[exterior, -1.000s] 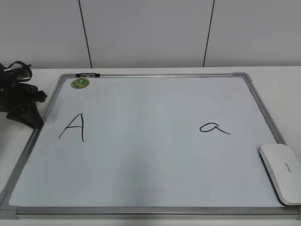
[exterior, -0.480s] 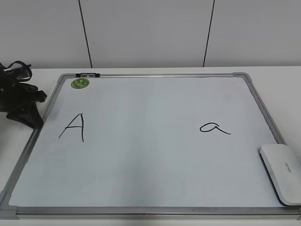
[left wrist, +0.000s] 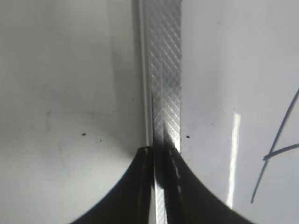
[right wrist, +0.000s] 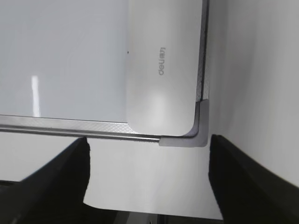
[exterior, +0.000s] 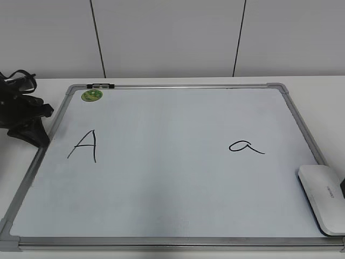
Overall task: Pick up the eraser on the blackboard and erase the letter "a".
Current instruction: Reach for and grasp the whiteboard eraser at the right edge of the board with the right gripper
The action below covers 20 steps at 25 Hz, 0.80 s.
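At the near right corner of the blackboard (exterior: 172,162) lies the eraser (exterior: 323,197), right of the letter "a" (exterior: 246,146). The right gripper (right wrist: 147,179) hangs above it, its 2 fingers spread wide. The left gripper (left wrist: 159,186) has its jaws closed together over the board's frame.

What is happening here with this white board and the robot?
A two-armed robot is about to wipe a letter off the blackboard. The eraser lies untouched at the board's near right corner. The right gripper hangs over it with jaws open on both sides of that corner. The letter "a" and the capital "A" are both fully there. The left gripper rests shut at the board's left edge.
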Each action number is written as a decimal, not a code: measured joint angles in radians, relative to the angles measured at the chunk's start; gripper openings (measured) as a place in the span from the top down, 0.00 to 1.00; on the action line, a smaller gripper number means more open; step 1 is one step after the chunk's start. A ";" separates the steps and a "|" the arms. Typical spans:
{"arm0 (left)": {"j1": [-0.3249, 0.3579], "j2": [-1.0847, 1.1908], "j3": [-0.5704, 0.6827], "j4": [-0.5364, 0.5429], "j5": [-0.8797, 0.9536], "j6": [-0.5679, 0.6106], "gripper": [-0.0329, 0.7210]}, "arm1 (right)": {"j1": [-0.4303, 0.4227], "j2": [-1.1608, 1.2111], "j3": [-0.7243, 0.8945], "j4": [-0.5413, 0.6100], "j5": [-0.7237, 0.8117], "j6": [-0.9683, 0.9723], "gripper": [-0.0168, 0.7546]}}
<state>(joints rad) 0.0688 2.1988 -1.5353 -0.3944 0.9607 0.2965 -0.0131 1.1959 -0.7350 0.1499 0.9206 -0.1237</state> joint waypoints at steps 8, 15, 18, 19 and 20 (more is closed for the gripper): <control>0.000 0.000 0.000 0.000 0.000 0.000 0.91 | 0.051 0.153 -0.002 -0.035 -0.120 0.021 0.22; 0.000 0.000 0.000 0.000 0.000 0.000 0.91 | 0.057 0.258 -0.031 -0.067 -0.164 0.051 0.19; 0.000 0.000 0.000 0.000 0.000 0.000 0.91 | 0.057 0.287 -0.052 -0.069 -0.172 0.054 0.13; 0.000 0.000 0.000 0.000 0.000 0.000 0.91 | 0.057 0.297 -0.057 -0.069 -0.175 0.054 0.12; 0.000 0.000 0.000 0.000 0.000 0.000 0.91 | 0.057 0.303 -0.059 -0.069 -0.178 0.054 0.12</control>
<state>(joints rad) 0.0688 2.1988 -1.5353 -0.3944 0.9607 0.2965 0.0442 1.4987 -0.7939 0.0808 0.7422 -0.0700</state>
